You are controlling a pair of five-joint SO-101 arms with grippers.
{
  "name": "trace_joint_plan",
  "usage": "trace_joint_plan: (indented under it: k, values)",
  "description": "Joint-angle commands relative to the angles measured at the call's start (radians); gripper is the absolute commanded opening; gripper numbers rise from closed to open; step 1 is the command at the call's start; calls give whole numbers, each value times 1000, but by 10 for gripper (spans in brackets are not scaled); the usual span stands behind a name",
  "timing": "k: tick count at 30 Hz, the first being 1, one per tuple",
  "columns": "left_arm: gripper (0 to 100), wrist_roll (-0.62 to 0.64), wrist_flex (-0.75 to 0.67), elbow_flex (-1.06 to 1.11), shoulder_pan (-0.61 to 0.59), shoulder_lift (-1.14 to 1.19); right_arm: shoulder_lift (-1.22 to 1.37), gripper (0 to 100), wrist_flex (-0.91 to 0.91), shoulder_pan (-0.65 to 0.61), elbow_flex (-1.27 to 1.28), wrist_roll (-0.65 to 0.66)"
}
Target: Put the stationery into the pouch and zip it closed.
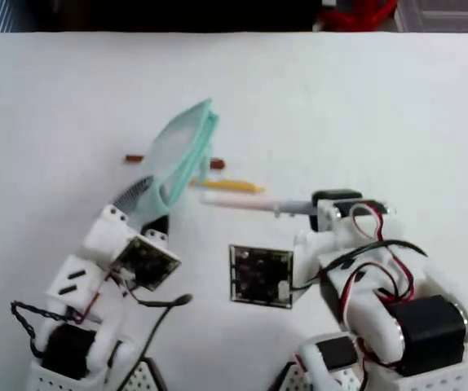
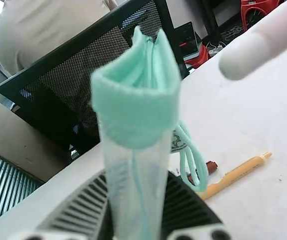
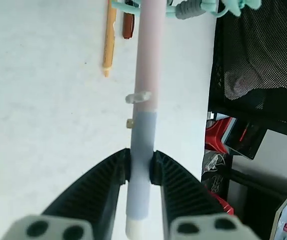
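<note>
**A:** What has the left gripper [image 2: 133, 202] got?

**B:** Its ribbed fingers are pressed together on the near end of the mint-green pouch [image 2: 136, 115]. The pouch stands up out of the jaws and leans away to the far right.

**A:** Is the pouch's mouth open?

**B:** Hard to say. In the left wrist view the zip edge at the far end looks folded over and perhaps slightly parted, but I can't tell for sure. A green cord loop [image 2: 191, 160] hangs from the pouch towards the table [image 1: 381, 106].

**A:** And the right gripper [image 3: 139, 165]?

**B:** It is clamped on a pink-and-blue pen [image 3: 146, 75], with both fingers gripping the blue end. The pink end points left towards the pouch and stops just short of it.

**A:** Where is the rest of the stationery?

**B:** A yellow pen [image 1: 234, 186] lies flat on the table just beyond the held pen, with its left end near the pouch. A brown pen [image 1: 134, 159] lies a little farther back. It runs left to right behind the pouch, so one end shows on each side.

**A:** Anything beyond the table?

**B:** A black mesh chair [image 2: 83, 75] stands at the far edge.
</note>
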Motion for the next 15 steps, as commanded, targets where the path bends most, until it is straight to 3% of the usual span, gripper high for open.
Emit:
trace_joint_plan:
  k: [1,15]
  values:
    - [22,-11,-9,18,2,-12,-10,17,-24,7,-60,11]
    - [22,-61,25,44,107,-12,73,17,-1,-2,-80,9]
